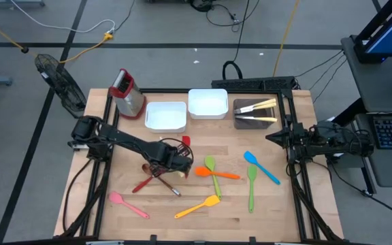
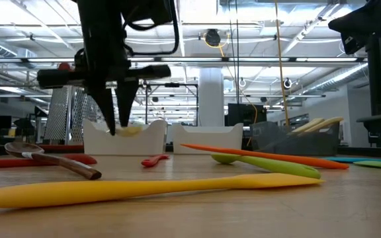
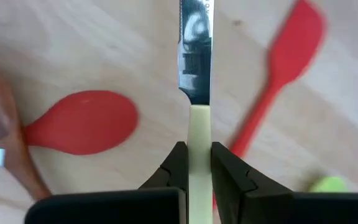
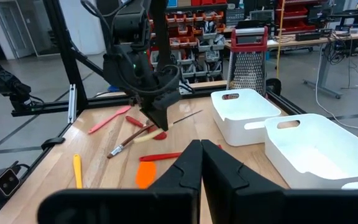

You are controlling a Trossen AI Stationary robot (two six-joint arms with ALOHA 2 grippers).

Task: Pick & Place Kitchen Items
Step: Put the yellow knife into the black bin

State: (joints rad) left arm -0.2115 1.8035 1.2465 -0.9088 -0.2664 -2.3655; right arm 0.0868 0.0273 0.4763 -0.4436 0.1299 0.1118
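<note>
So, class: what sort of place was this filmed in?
Probably a robotics lab or workshop, not a kitchen: red parts bins on shelving, trailing floor cables, and exposed ceiling beams behind the wooden table.

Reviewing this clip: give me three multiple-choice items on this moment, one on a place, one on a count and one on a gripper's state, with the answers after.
1. Where do the three pale-handled knives that are already put away lie?
A. In the dark tray
B. In a white tray
C. On the bare wood by the pink spatula

2. How many green utensils lie on the table?
A. None
B. Two
C. Five

3. What is the left gripper doing?
A. Standing wide open over an empty spot
B. Shut on a red spoon
C. Shut on a pale-handled knife

Answers:
1. A: the high view shows all three knives inside the dark tray at the table's far side.
2. B: one green utensil crosses the orange one, another lies beside the blue one.
3. C: the left wrist view shows the fingers clamped on the knife's pale handle, blade pointing ahead.
</note>
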